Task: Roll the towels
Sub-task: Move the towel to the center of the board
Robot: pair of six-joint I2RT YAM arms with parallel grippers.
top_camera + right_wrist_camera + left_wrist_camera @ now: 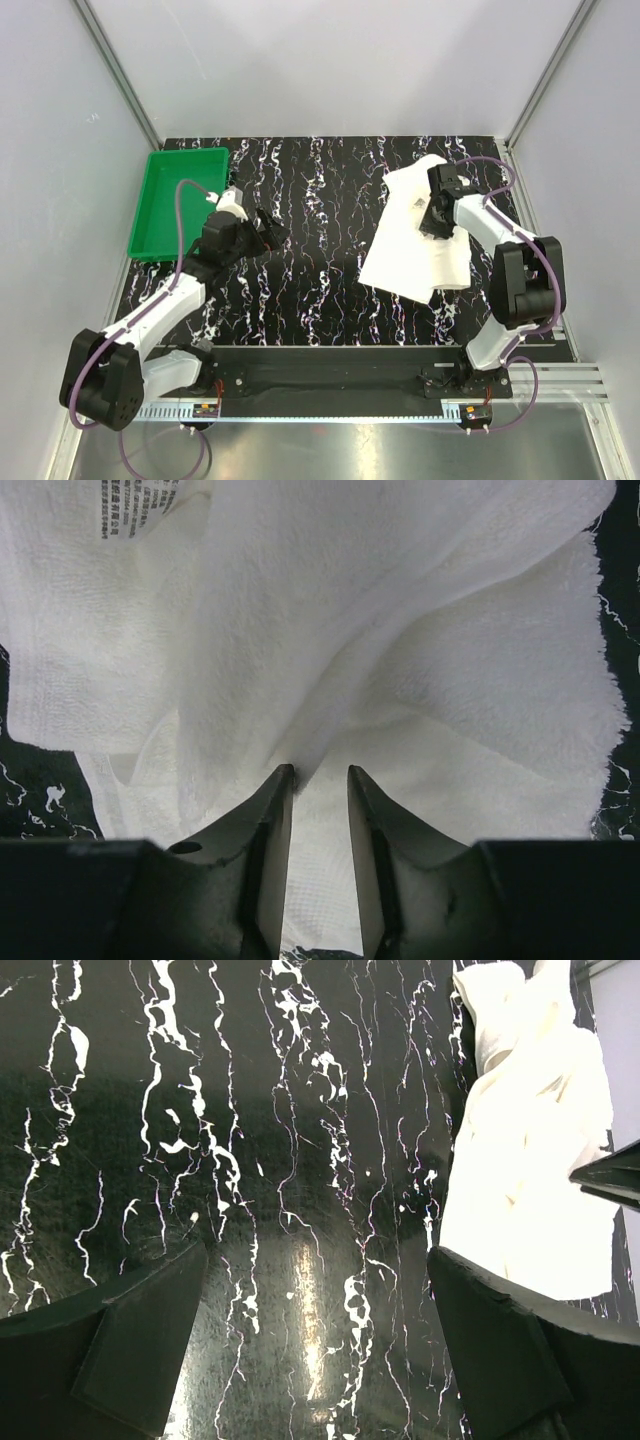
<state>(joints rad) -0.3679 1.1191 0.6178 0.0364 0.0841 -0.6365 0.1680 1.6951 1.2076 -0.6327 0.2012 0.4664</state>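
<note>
Two white towels lie bunched together at the right of the black marble table. The larger towel (400,245) overlaps a second towel (452,268) beside it. My right gripper (433,222) is on top of them. In the right wrist view its jaws (320,770) stand narrowly apart, with a fold of towel (400,630) gathered at the fingertips and creases radiating from there. My left gripper (270,232) is wide open and empty over bare table left of centre. Its wrist view (315,1260) shows the towels (530,1160) far to the right.
A green plastic tray (180,200) stands empty at the back left, beside the left arm. Metal frame posts rise at the back corners. The table's right edge runs close to the towels.
</note>
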